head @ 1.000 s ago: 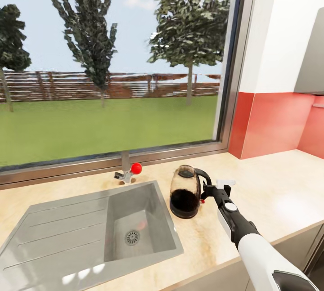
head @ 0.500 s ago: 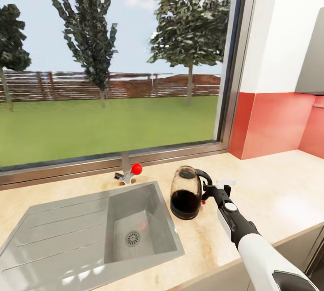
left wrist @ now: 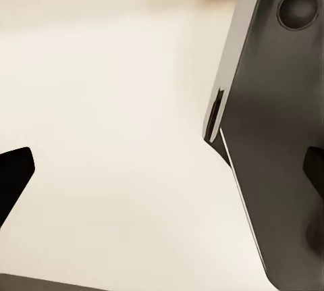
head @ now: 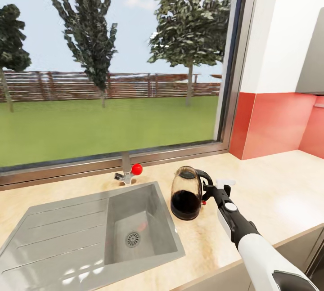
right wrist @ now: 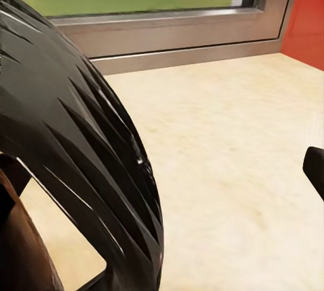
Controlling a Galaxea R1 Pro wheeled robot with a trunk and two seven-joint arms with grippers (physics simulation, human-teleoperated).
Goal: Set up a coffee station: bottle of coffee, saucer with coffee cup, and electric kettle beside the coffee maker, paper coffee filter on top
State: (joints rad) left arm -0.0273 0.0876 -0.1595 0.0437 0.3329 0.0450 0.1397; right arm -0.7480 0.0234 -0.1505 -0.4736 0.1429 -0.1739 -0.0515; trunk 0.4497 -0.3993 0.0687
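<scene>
The electric kettle (head: 185, 195), clear glass with a dark lower part, black lid and looping handle, stands upright on the light-wood kitchen countertop (head: 270, 192), just right of the steel sink (head: 67, 237). My right gripper (head: 207, 190) is at the kettle's handle, on its right side. In the right wrist view the ribbed black handle (right wrist: 88, 136) looms close, and one fingertip (right wrist: 316, 166) stands well clear of it, so the jaws are open. In the left wrist view my left gripper (left wrist: 162, 183) is open over a pale surface, beside a grey robot part (left wrist: 277, 136).
A tap with a red knob (head: 136, 168) stands behind the sink, under a wide window. A red backsplash (head: 274, 124) and a white wall close off the right end. Bare worktop stretches to the right of the kettle, and the counter's front edge runs below my arm.
The whole picture has drifted very slightly, kettle and sink together, so the camera has moved. My right arm keeps its pose at the kettle's handle.
</scene>
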